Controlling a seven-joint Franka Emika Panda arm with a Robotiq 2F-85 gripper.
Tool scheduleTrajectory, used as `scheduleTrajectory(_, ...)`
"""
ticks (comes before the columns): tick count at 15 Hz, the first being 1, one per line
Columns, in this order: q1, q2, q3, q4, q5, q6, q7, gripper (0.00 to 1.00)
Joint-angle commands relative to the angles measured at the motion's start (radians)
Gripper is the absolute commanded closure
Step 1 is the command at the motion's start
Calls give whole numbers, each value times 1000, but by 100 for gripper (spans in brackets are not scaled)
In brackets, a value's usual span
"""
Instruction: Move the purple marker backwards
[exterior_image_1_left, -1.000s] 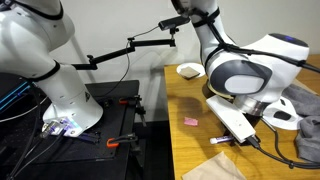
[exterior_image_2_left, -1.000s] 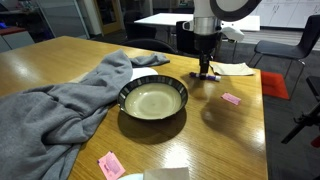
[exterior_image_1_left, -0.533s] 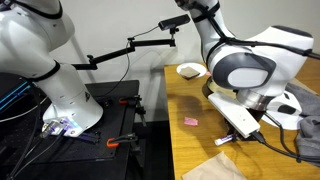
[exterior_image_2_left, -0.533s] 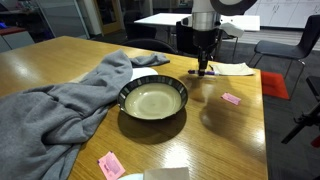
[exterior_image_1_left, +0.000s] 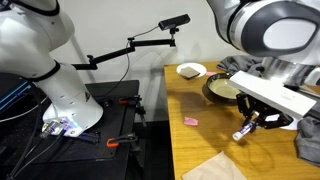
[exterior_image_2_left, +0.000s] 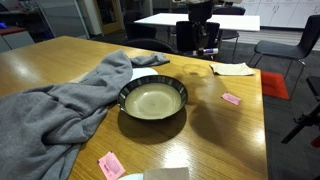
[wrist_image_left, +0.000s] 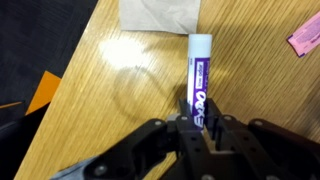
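The purple marker (wrist_image_left: 198, 78) has a dark purple barrel and a white end. In the wrist view it points away from me over the wooden table (wrist_image_left: 250, 90). My gripper (wrist_image_left: 200, 122) is shut on its near end. In both exterior views the gripper (exterior_image_1_left: 245, 129) (exterior_image_2_left: 207, 47) hangs above the table surface, clear of the dark bowl. The marker itself can be seen there.
A grey cloth (exterior_image_2_left: 60, 100) lies beside the dark bowl. Small pink pieces (exterior_image_2_left: 231, 99) (exterior_image_2_left: 110, 165) (wrist_image_left: 305, 40) lie on the table. A paper napkin (wrist_image_left: 160, 12) lies just past the marker's white end. A white plate (exterior_image_1_left: 190, 70) sits by the table corner.
The arm has risen from the table with the marker in the gripper. The gripper was down at the surface and now hangs higher.
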Motion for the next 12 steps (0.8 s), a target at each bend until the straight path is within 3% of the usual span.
scheduleTrajectory(1, -3, 7, 8, 94, -40, -113, -170, 95)
scheduleTrajectory(4, -3, 20, 13, 150, -43, -150, -331, 95)
scheduleTrajectory(12, -8, 90, 12, 238, -53, -122, -732, 95)
